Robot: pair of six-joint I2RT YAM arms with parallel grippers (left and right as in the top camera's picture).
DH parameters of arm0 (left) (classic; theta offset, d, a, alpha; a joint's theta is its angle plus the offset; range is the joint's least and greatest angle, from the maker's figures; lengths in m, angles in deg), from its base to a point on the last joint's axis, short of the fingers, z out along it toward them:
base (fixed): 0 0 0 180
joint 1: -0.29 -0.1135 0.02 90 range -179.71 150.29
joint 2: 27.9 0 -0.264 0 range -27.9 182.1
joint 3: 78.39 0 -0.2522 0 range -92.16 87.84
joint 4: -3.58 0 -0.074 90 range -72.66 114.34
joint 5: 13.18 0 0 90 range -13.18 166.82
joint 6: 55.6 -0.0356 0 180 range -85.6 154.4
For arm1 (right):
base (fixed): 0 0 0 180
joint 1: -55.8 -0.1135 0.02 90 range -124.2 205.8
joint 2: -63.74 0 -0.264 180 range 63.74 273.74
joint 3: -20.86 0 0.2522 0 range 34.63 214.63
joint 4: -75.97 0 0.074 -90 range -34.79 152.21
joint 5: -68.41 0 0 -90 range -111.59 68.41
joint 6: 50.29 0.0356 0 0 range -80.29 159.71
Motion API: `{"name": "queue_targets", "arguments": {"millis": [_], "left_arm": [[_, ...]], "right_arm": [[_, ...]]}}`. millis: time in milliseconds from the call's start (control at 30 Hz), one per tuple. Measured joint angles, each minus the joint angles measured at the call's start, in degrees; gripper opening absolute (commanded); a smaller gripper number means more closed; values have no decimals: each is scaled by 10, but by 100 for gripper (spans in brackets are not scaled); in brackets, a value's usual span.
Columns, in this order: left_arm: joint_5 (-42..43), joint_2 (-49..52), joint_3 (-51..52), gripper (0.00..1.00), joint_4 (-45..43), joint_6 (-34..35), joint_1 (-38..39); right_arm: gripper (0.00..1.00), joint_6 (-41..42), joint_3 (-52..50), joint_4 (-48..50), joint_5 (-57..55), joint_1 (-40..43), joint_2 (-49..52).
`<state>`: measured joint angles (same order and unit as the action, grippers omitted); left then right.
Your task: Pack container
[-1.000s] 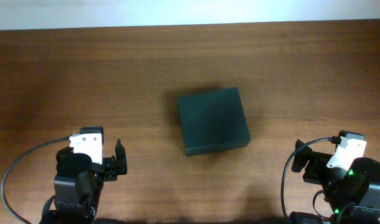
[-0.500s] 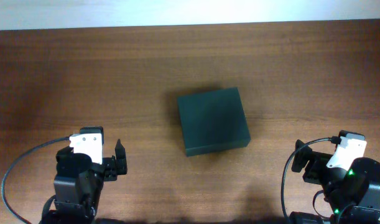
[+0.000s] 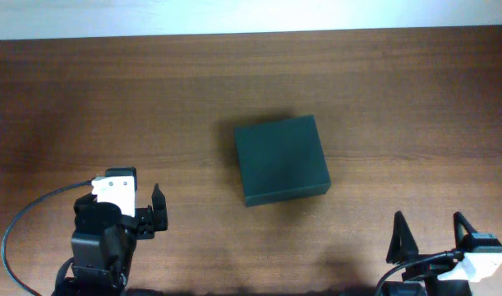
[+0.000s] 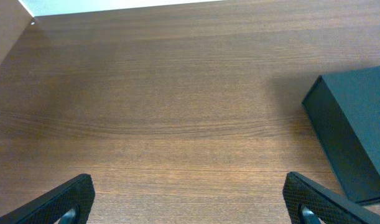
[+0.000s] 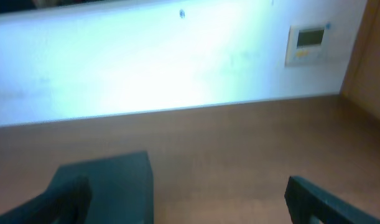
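Observation:
The container (image 3: 281,159) is a dark green-black box with its lid shut, lying flat at the middle of the wooden table. It shows at the right edge of the left wrist view (image 4: 357,134) and at the lower left of the blurred right wrist view (image 5: 112,183). My left gripper (image 3: 158,210) is open and empty at the front left, well to the left of the box. My right gripper (image 3: 427,238) is open and empty at the front right edge, fingers pointing away toward the far side.
A white wall (image 5: 177,56) with a small wall panel (image 5: 308,43) stands behind the table's far edge. The brown wood table (image 3: 111,99) spreads all round the box.
The right arm has risen and pulled back toward the front edge and turned, so its two open fingers now stick up into the overhead view. The left arm and the container have not moved.

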<state>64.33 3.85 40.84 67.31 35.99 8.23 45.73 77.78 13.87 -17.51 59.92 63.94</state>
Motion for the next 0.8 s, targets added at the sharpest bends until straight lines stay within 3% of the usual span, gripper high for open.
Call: {"name": "queue_targets", "arguments": {"millis": [400,600,800], "left_arm": [[0,0,0,99,1,0,0],[0,0,0,99,1,0,0],[0,0,0,99,1,0,0]], "right_arm": [[99,-91,-292,413,-34,-59,4],[99,-119,-385,443,-39,-60,4],[99,-107,-402,391,-45,-60,4]]}}
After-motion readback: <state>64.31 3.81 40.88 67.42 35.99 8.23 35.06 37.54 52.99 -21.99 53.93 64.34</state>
